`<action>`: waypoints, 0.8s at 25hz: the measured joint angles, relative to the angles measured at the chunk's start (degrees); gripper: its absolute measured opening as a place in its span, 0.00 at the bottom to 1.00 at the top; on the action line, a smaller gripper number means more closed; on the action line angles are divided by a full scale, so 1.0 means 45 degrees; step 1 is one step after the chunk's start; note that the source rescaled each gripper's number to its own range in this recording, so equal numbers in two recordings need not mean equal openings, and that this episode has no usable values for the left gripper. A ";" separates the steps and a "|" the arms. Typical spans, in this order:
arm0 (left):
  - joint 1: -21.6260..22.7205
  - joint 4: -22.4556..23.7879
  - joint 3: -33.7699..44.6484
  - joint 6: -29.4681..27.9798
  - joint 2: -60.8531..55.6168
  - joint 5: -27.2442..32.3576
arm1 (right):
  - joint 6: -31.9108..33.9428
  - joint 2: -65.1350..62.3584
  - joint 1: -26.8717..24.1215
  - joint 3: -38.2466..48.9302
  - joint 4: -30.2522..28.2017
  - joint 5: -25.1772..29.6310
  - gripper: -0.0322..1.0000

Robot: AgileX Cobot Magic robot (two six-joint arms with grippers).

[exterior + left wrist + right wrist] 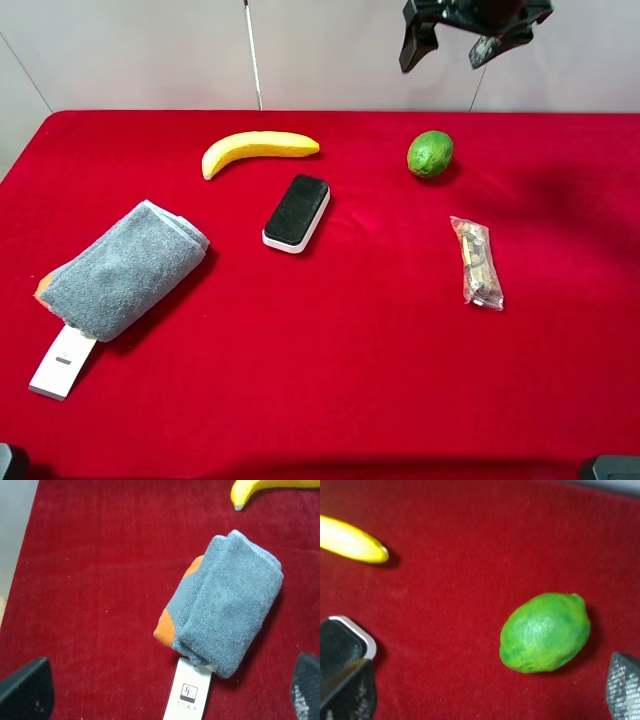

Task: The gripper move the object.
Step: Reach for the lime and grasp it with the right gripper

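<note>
The object, a small oval green fruit [430, 154] with mottled skin, lies on the red cloth at the back right. It also shows in the right wrist view [545, 632]. My right gripper [450, 48] hangs open and empty in the air above and just behind the fruit. In the right wrist view its fingertips [347, 690] stand wide apart with the fruit ahead between them, untouched. My left gripper [165, 695] is open and empty over the folded grey towel [227, 612]. It is out of the exterior view.
A yellow banana [258, 150] lies at the back centre. A black-and-white eraser block [296, 212] lies just in front of it. A clear snack packet [477, 262] lies in front of the fruit. The grey towel [125, 268] with a white tag [63, 362] lies at the left.
</note>
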 joint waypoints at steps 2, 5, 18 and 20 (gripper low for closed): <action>0.0000 0.0000 0.0000 0.0000 0.0000 0.0000 | 0.0000 0.0412 0.0000 -0.0213 0.0000 0.0196 1.00; 0.0000 0.0000 0.0000 0.0000 0.0000 0.0000 | 0.0028 0.0820 0.0000 -0.0264 0.0000 0.0196 1.00; 0.0000 0.0000 0.0000 0.0000 0.0000 0.0000 | 0.1324 0.1859 0.0000 -0.0754 -0.0890 0.0019 1.00; 0.0000 0.0000 0.0000 0.0000 0.0000 0.0000 | 0.1533 0.2041 0.0000 -0.0966 -0.1053 0.0132 1.00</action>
